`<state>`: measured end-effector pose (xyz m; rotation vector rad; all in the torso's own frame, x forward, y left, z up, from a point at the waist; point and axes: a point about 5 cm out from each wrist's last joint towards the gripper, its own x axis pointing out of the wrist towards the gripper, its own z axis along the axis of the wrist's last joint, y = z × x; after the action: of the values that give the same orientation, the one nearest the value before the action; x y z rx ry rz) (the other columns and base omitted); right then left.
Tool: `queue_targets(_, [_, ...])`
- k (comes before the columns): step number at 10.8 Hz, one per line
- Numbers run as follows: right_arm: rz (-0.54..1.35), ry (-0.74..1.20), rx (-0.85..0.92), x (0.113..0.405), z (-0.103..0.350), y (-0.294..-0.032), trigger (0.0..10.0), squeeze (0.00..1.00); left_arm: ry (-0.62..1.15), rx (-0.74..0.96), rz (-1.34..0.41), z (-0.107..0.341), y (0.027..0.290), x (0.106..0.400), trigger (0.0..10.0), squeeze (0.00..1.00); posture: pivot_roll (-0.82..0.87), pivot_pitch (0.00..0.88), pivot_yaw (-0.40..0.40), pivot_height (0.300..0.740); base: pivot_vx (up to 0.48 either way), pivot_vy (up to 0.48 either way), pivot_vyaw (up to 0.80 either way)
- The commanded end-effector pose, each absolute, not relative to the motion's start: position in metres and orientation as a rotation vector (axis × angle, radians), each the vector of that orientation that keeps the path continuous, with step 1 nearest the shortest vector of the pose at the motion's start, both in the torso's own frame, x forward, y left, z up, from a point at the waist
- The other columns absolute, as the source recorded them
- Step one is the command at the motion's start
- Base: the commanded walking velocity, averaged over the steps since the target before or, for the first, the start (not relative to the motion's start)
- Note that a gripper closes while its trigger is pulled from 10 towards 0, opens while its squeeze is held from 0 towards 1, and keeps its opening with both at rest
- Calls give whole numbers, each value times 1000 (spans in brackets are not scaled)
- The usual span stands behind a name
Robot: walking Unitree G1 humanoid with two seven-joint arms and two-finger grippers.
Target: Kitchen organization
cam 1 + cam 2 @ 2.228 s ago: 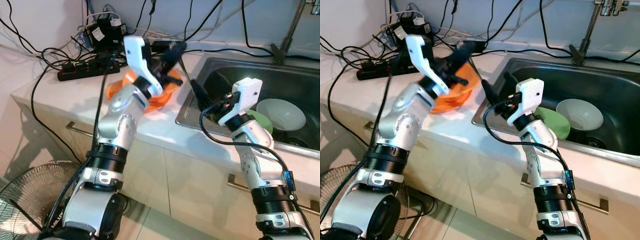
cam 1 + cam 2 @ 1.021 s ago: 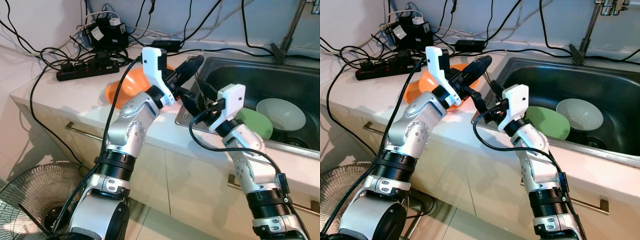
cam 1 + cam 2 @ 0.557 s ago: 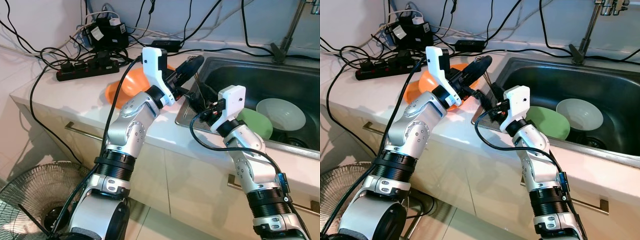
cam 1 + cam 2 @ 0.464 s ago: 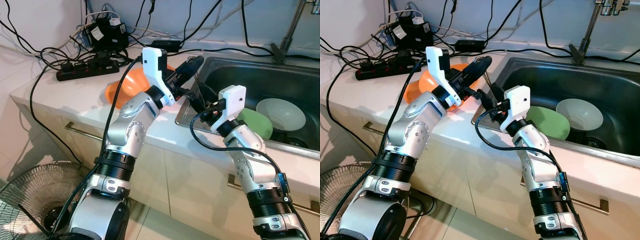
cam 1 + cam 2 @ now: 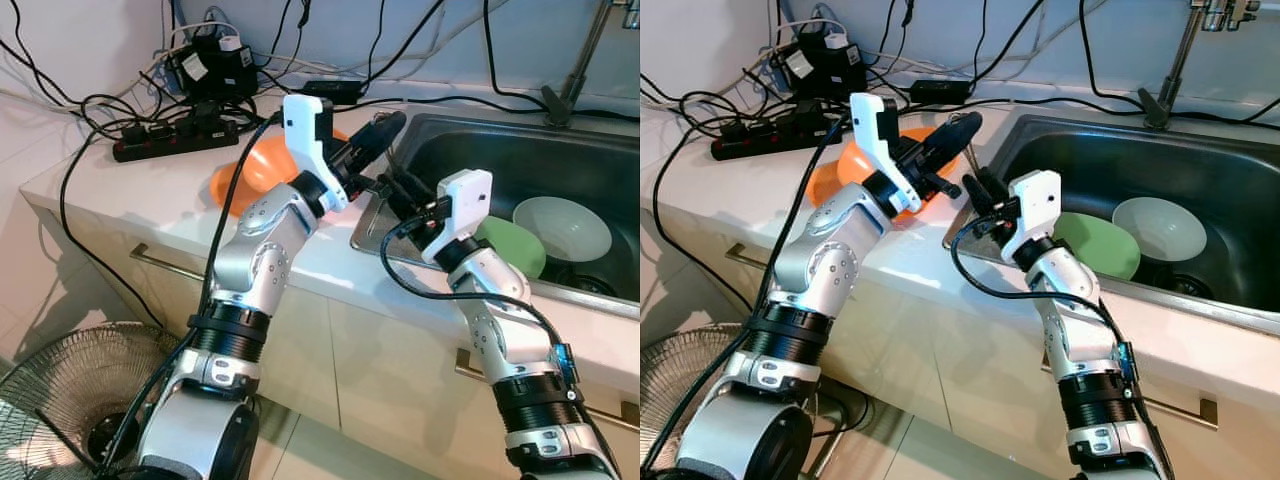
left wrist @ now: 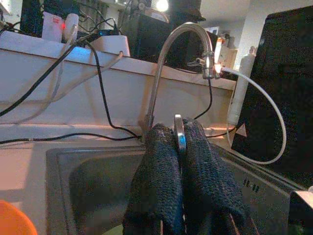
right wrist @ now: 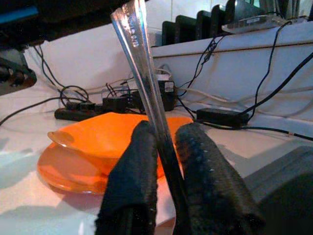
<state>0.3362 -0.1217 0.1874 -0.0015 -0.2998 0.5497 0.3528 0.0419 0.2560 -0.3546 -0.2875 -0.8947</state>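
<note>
Both grippers, left (image 5: pixel 383 128) and right (image 5: pixel 397 187), pinch 1 spoon (image 7: pixel 146 78) mid-frame by the sink (image 5: pixel 600 160), looks like a handover.

We see a pale countertop (image 5: pixel 150 195) running into a stainless steel sink (image 5: pixel 600 165) on the right, with a curved faucet (image 6: pixel 182 34) at its far edge. Black cables and a power strip (image 5: pixel 175 138) crowd the far left against a light wall. Below are cream cabinet fronts (image 5: pixel 385 375), and a floor fan (image 5: pixel 55 385) stands near left.
</note>
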Motion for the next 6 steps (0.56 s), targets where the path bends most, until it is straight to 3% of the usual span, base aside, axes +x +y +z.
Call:
queue_targets(1, [566,-301,0,337,187,-116,0,0,-324,-338,-903,262,43,350,10000,0,126,21,99,740,0,0,0])
queue_targets(2, [567,-297,-11,338,186,-115,0,0,-332,-368,-924,262,44,348,10000,1000,127,21,98,740,0,0,0])
queue_targets(6, [526,-305,-26,343,189,-121,0,0,-350,-376,-893,263,47,346,10000,1000,129,13,92,740,0,0,0])
